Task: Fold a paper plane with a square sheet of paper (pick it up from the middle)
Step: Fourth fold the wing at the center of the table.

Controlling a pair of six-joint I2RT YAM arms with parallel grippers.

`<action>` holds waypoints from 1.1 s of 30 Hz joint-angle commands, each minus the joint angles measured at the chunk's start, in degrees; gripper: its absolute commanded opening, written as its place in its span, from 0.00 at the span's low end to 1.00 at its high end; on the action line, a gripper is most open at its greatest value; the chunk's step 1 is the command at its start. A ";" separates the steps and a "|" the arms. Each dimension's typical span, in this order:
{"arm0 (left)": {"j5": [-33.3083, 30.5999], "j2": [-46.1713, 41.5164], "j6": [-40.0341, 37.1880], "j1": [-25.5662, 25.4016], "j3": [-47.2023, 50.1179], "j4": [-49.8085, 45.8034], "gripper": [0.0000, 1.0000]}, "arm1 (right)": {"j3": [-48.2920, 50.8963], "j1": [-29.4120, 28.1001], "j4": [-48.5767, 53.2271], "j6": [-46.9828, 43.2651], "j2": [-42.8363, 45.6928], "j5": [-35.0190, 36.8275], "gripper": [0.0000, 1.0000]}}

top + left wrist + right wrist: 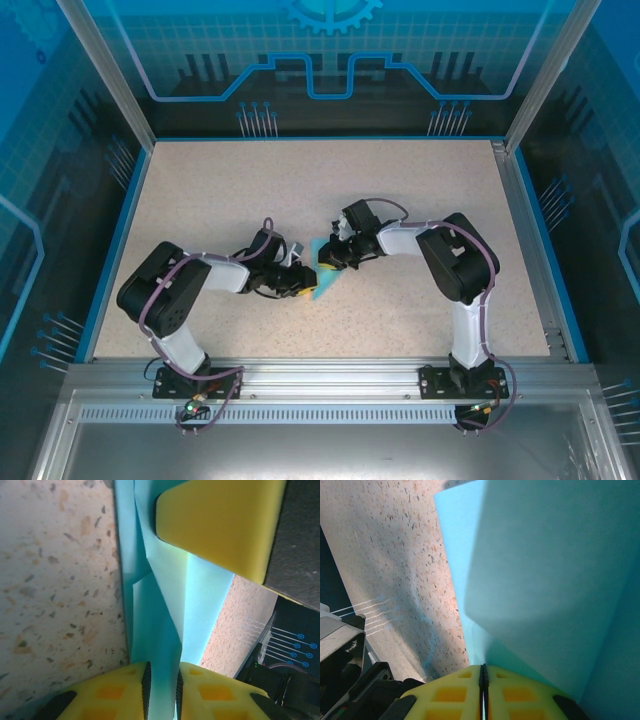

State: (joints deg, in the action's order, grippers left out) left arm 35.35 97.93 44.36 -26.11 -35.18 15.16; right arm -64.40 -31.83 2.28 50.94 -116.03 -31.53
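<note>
From above, you see both arms meeting at the middle of the bench, with the left claw and right claw on either side of the folded cyan paper. At your left wrist, the left claw stands a slit apart. The creased paper runs through the gap, and a right-claw finger sits over its far part. At your right wrist, the right claw is closed tight on the paper, which spreads out over the bench.
</note>
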 commanded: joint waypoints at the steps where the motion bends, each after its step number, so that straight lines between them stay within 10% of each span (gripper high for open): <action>1: -0.53 -1.01 0.94 -0.44 0.46 -1.81 0.20 | 1.24 0.38 2.79 -0.96 -1.85 -0.45 0.11; 12: 1.92 0.63 0.38 -0.47 0.72 -1.45 0.13 | 1.07 0.41 2.64 -1.53 -2.46 -1.33 0.12; 33: -1.88 -0.95 6.18 -0.50 1.90 3.50 0.32 | 0.51 0.37 3.35 -2.51 -2.07 -1.75 0.12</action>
State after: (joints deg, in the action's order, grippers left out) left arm 35.62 97.95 49.32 -26.37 -34.59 18.15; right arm -64.40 -31.73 2.28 49.25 -116.27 -32.62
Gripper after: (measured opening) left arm 0.315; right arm 0.119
